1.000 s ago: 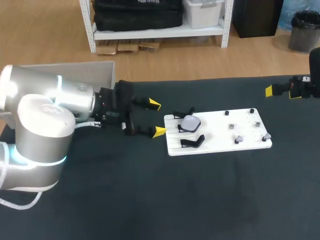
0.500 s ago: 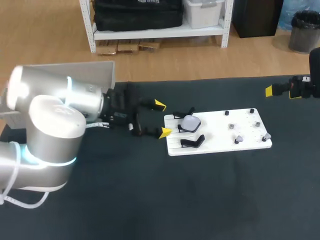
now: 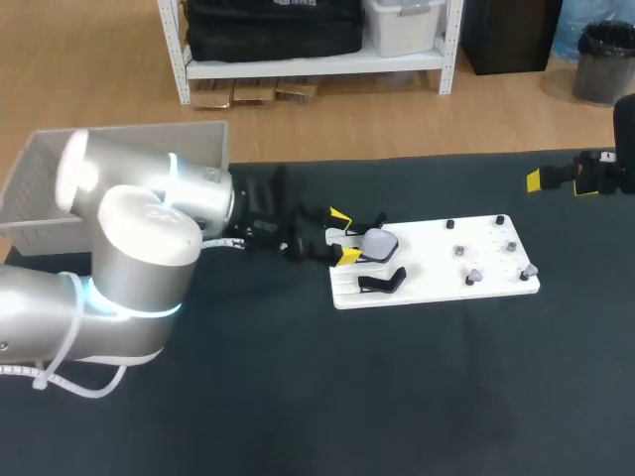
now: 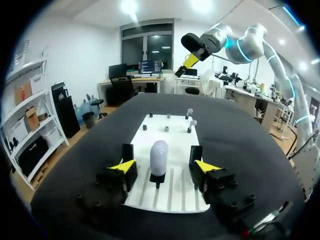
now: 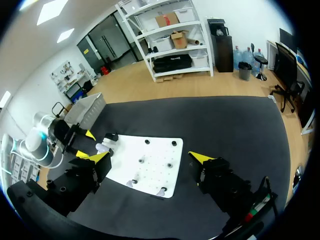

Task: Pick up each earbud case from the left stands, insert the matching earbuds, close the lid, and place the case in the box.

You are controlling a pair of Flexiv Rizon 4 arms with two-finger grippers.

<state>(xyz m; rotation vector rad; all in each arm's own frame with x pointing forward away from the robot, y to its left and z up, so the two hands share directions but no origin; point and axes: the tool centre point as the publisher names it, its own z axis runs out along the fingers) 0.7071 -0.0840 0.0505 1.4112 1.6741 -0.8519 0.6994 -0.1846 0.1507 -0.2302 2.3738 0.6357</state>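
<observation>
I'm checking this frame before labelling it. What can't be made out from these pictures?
- Earbud case lid, open or shut: too small in the head view, seen end-on in the left wrist view.
- Small pieces on the white board: too small in every view to tell earbuds from pegs.
- Box contents: the left arm covers part of it in the head view.

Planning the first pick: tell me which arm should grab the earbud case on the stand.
Left. The left end effector is open, the earbud case just ahead, centred between its fingers. The right end effector hangs far past the white board.
</observation>
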